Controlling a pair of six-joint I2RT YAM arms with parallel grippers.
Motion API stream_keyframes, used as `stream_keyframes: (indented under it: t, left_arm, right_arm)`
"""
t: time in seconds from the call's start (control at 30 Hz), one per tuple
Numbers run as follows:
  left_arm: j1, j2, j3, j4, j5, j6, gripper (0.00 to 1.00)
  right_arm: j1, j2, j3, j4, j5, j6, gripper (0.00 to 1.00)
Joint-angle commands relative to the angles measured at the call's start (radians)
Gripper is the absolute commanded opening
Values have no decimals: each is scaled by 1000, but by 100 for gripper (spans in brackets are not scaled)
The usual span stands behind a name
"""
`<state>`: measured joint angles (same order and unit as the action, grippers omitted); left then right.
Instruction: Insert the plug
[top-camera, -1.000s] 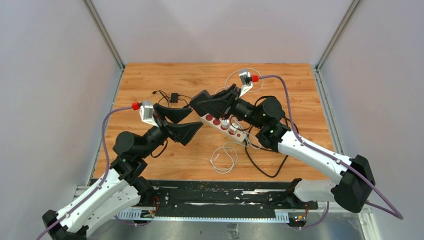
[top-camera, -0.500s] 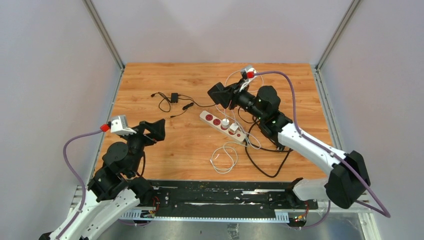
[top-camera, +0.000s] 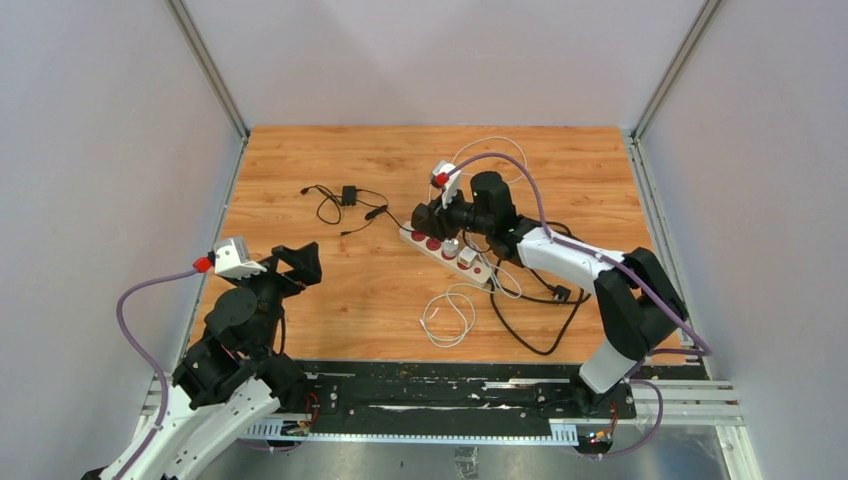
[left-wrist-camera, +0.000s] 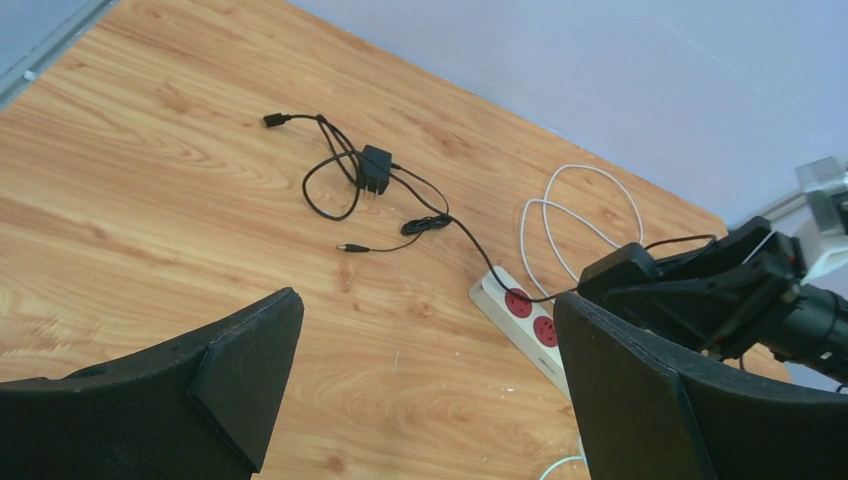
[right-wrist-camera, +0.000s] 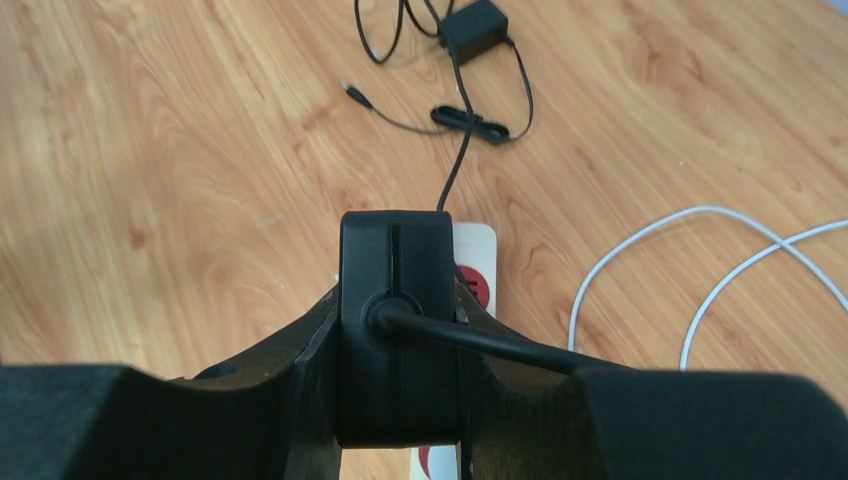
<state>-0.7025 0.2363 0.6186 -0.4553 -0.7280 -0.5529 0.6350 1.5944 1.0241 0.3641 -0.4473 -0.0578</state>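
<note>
Plug (right-wrist-camera: 398, 300), judged rigid, light, clamped by flat sides in right gripper (top-camera: 432, 218) over strip (top-camera: 470, 262), frame centre; left gripper (left-wrist-camera: 425, 320) spread, lower left.

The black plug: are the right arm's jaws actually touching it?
Touching. The right wrist view shows the black plug clamped between the right jaws, which press against both its sides with no gap.

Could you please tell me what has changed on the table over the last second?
The left arm drew back from the power strip to the near left edge, with the left gripper open and empty. The right arm folded its elbow inward, and the right gripper, shut on the black plug, hangs over the strip's left end. The strip, the black adapter and the white cable lay unmoved.
</note>
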Motion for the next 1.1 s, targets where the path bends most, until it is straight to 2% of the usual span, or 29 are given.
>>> stream_keyframes:
  t: [0.0,0.23,0.4,0.5,0.63,0.7,0.8,0.93,1.07]
  left_arm:
    - [0,1,-15,-7,-44,-6,100]
    - [0,32,-46,35,0,-20,100]
    - [0,169,-124,213,96,-105,100]
    - [31,347,-134,352,181,-173,100]
    - [262,685,-18,426,582,-313,100]
    - [344,828,7,533,707,-368,100]
    - [374,1021,65,649,718,-418,99]
    - [377,1252,202,666,708,-445,97]
    - [395,1429,299,684,748,-458,88]
  right_arm:
    - [-13,44,31,-14,-21,-132,0]
    - [-14,81,17,-40,-18,-170,0]
    - [-22,79,28,-45,-14,-168,0]
    - [-33,68,29,-47,-26,-161,0]
    - [-41,41,3,-27,-50,-138,0]
    - [-41,39,-4,-16,-58,-133,0]
    - [-42,49,1,-13,-73,-121,0]
    - [-44,56,5,4,-78,-114,0]
    - [-46,58,18,-9,-79,-122,0]
